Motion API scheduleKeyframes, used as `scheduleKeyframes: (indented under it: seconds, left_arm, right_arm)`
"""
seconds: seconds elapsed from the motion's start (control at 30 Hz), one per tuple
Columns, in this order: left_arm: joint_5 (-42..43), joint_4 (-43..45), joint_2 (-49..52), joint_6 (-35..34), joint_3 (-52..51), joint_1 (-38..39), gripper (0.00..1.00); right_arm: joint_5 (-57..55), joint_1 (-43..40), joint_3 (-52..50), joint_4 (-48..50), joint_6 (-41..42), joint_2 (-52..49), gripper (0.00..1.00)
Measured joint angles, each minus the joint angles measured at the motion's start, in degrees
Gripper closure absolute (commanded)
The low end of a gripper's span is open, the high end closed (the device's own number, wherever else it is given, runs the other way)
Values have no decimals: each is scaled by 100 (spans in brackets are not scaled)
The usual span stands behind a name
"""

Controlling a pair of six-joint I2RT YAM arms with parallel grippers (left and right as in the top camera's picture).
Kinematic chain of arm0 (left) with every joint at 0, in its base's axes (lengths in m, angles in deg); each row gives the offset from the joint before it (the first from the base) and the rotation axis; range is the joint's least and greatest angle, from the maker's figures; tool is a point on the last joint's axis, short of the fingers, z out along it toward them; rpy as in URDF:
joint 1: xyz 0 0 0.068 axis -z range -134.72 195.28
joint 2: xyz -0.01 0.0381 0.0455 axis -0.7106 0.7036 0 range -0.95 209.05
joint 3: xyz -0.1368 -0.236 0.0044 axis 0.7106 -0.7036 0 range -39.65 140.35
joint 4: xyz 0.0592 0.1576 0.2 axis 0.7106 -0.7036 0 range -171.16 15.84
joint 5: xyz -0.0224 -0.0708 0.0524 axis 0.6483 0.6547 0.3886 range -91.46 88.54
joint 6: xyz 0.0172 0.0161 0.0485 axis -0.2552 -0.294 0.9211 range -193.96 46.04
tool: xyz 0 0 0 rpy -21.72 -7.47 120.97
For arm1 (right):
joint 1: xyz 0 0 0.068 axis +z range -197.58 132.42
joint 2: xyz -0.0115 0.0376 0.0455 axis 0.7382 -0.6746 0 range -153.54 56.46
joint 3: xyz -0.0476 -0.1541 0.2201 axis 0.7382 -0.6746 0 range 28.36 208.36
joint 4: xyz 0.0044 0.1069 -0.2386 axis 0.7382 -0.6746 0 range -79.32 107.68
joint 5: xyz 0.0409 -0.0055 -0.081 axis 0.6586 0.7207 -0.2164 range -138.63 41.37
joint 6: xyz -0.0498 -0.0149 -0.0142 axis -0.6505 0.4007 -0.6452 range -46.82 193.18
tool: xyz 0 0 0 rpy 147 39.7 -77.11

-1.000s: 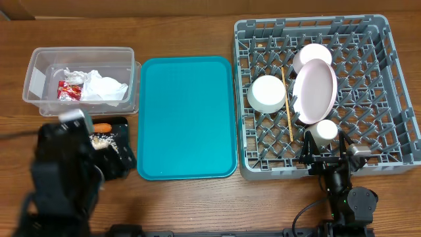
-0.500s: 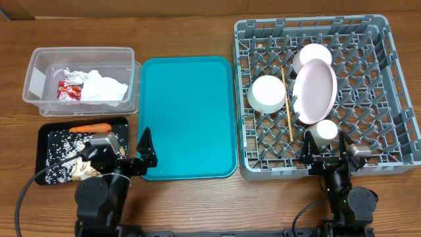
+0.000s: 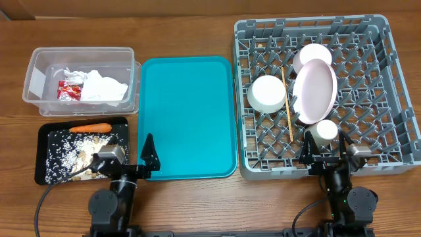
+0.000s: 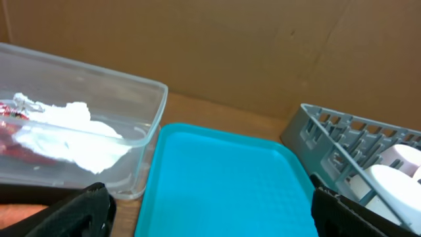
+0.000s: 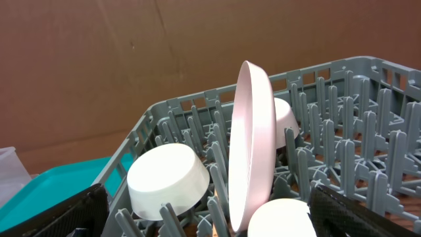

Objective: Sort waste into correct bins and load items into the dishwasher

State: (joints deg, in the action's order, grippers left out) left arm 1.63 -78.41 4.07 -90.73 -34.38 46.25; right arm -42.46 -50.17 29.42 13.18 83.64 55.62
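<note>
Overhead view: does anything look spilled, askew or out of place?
Nothing lies spilled on the table. Rice is scattered, but inside the black tray. In the rack, the chopsticks lie loose across the pegs, and one bowl rests on its side.

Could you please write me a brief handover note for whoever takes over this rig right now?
Left end effector open and empty, near the teal tray's front-left corner.
Right end effector open and empty, at the dish rack's front edge by the cup.
Napkins and red wrapper lie in the clear tub; carrot and rice scraps in the black tray.
Plate, two bowls, cup and chopsticks sit in the rack.
Done: sorting and loading, it seems. Left: nothing visible; the teal tray is bare.
</note>
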Motion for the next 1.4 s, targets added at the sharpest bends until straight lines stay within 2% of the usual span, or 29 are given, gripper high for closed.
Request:
scheduleKeyframes:
  seconds: [0.27, 0.53, 0.7, 1.4]
  left_arm:
    - [17, -15, -400, 35, -452, -48, 0]
    - [9, -9, -404, 758, -457, -66, 0]
    - [9, -9, -404, 962, -459, -66, 0]
    - [9, -9, -404, 1082, -459, -66, 0]
  right_arm:
    - [0, 0, 0, 0, 0, 0, 0]
    - [-2, 0, 0, -2, 0, 0, 0]
    - [0, 0, 0, -2, 0, 0, 0]
    - [0, 0, 0, -2, 0, 0, 0]
